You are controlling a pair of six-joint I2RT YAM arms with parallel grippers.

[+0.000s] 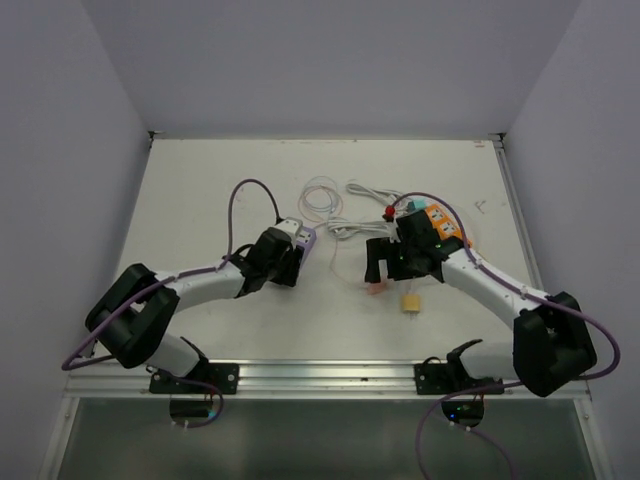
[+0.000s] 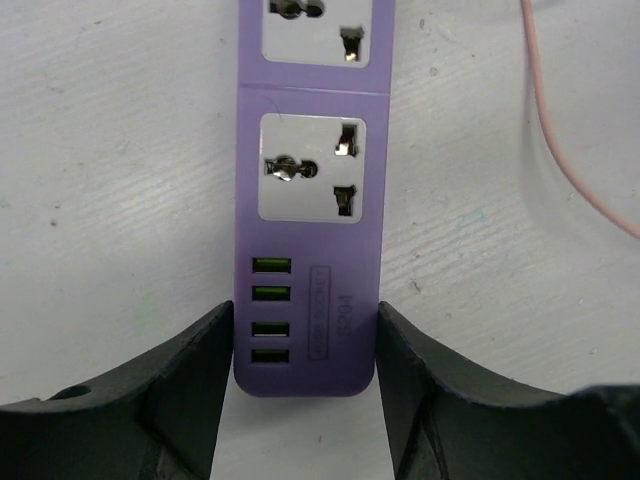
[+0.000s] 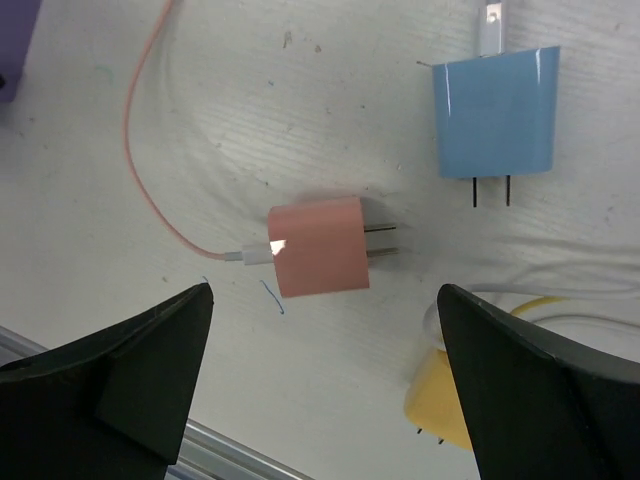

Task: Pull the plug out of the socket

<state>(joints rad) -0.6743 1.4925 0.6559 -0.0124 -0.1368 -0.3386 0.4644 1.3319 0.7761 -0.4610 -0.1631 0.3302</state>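
White table (image 1: pixel 200 180), pale lavender walls (image 1: pixel 330 60)

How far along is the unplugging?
Done: the pink square plug lies loose, prongs bare; the purple power strip shows empty sockets. In hand: the left gripper grips the strip's end; the right gripper hangs open above the plug. Left: seemingly only releasing the strip.

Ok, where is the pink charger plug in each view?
Top external: pink charger plug just right of centre.
Left wrist: not in it.
Right wrist: mid-frame, lying on the table.
Shared landmark: purple power strip, visible in all three.
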